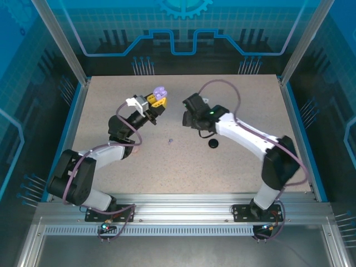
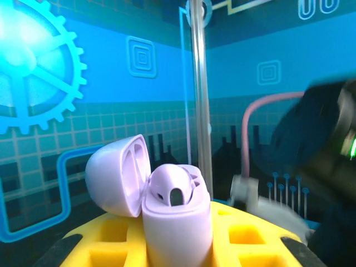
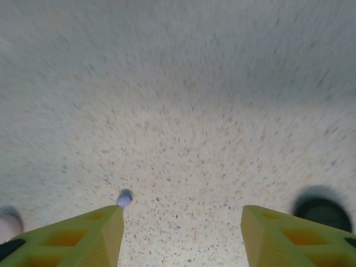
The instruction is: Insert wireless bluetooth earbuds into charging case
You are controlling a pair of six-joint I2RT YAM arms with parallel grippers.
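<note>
My left gripper (image 1: 157, 99) is raised over the back of the table, shut on an open lavender charging case (image 2: 177, 222). Its lid (image 2: 117, 175) is hinged back to the left. One lavender earbud (image 2: 173, 186) sits in the case. A second tiny lavender earbud (image 1: 169, 141) lies loose on the table, and in the right wrist view this earbud (image 3: 124, 198) is just beyond the left fingertip. My right gripper (image 1: 189, 119) (image 3: 181, 214) hovers open above the table with nothing between its yellow fingers (image 3: 94, 233).
A round black case (image 1: 213, 143) (image 3: 322, 208) rests on the speckled table (image 1: 233, 167) close to the right finger. A pale pink shape (image 3: 8, 222) shows at the left edge of the right wrist view. The right arm (image 2: 322, 167) looms blurred beside the held case.
</note>
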